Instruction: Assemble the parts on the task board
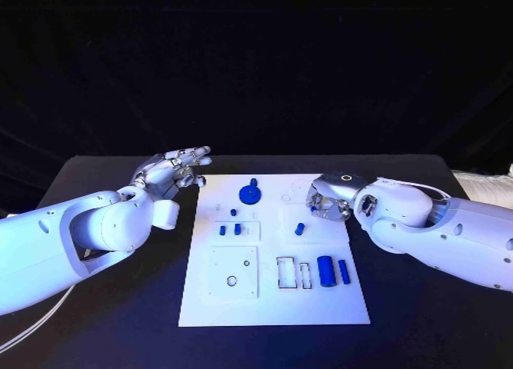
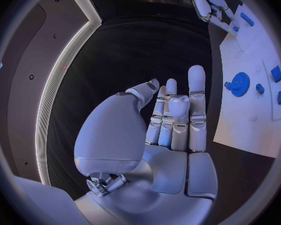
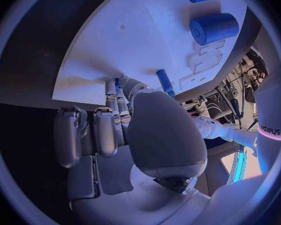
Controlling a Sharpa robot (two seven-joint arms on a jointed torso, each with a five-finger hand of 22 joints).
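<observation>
Left hand (image 1: 176, 171) hovers with fingers spread and empty off the board's (image 1: 212, 307) far left corner; whether the right hand's (image 1: 328, 198) curled fingers hold anything is unclear.

A black desk (image 1: 112, 307) lies before me, with dark cloth hanging behind it. Something white and crumpled (image 1: 489, 187) sits at the desk's far right edge.

only readable thing i can spot is the "sharpa" brand name, printed in dark letters running sideways along the robot's white arm (image 3: 270, 121) at the edge of the right wrist view, nothing legible on the task board (image 1: 274, 307).
</observation>
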